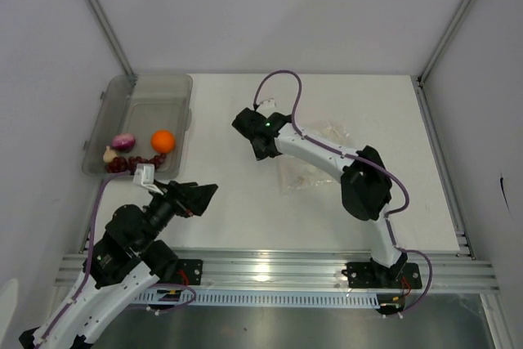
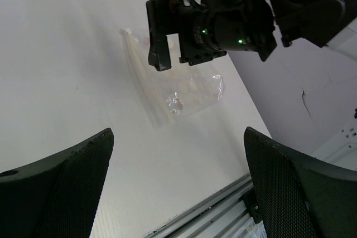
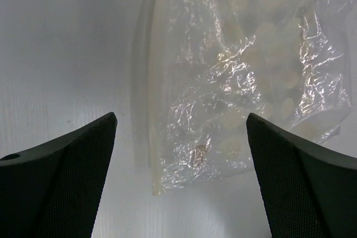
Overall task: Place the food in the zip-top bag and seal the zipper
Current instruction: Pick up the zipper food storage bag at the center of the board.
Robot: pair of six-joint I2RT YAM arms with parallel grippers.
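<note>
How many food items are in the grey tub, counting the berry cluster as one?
4, in the grey tub: orange at right, onion left of it, garlic near-left corner, berry cluster along the near wall. Some berries may be hidden.

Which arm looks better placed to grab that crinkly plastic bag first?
The right. Its open claw hangs over the zip-top bag, while the left claw sits apart from it, nearer the grey tub that holds the food.
</note>
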